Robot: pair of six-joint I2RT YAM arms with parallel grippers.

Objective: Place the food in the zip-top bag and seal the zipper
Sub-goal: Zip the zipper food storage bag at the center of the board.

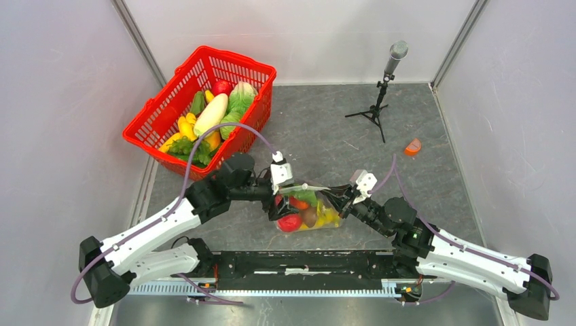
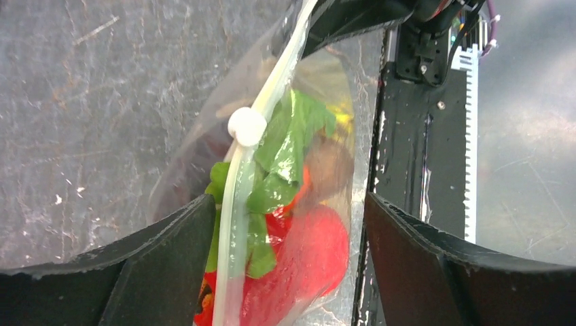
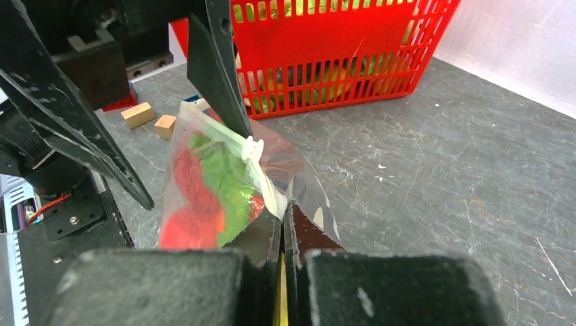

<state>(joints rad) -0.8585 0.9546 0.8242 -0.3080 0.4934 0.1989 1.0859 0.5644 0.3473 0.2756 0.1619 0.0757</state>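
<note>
One zip-top bag [image 3: 309, 187] | my right end effector [image 3: 286, 227] pinches its zipper [image 3: 261, 178] end | my left end effector [image 2: 289, 224] spread astride | risk: missing the slider [image 2: 246, 126] leaves a gap, food [image 2: 312, 251] spills.

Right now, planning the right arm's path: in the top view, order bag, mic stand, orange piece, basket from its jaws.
1. Bag, gripped in the jaws.
2. Mic stand, behind, and orange piece, right-rear: too close to call.
3. Basket, far left rear.

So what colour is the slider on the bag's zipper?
White slider on the whitish zipper; left wrist view shows it best.
</note>
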